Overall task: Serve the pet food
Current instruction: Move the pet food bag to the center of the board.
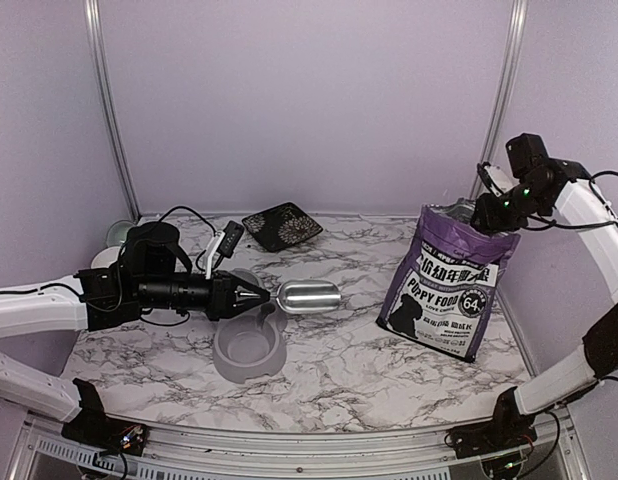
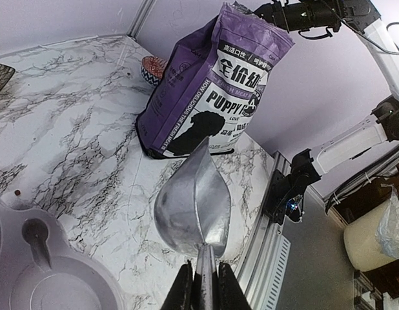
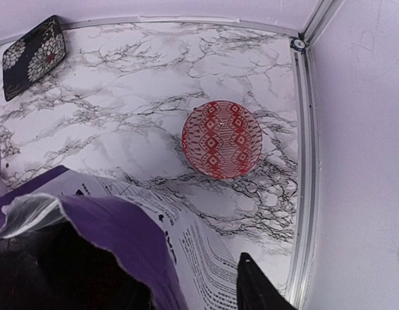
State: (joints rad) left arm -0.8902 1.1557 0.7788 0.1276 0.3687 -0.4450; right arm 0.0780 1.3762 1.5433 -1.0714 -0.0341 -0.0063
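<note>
— Starting overhead. What has the left arm got?
— Left gripper [image 1: 261,296] pinched tight on the handle of the metal scoop [image 1: 309,296]. The scoop is held about level with its open end pointing right, just right of the far half of the grey double bowl [image 1: 225,362]. The marble table [image 1: 369,375] lies under both.
— And the bag?
— Purple-and-white bag [image 1: 444,290] upright on the right side of the table, well apart from the scoop. Right gripper [image 1: 486,214] sits at its top edge, by the far corner. A dark flowered plate [image 1: 282,226] lies near the back wall.
— Left wrist view?
— Both fingers are pressed onto the scoop handle at the bottom of the frame. The scoop's nose points toward the bag, and "PUPPY" reads clearly on the front. The double bowl is at lower left.
— Right wrist view?
— It looks down past the bag's open lip. One finger [image 3: 254,287] shows outside the printed back panel. The other side is a dark mass, either finger or bag interior, and I cannot separate them. So I cannot tell whether the jaws pinch the lip or stand spread around it. A red patterned bowl [image 3: 222,139] sits on the marble behind the bag, near the back right corner.
— The pet food?
— Hidden. The bag's mouth shows only darkness inside.
</note>
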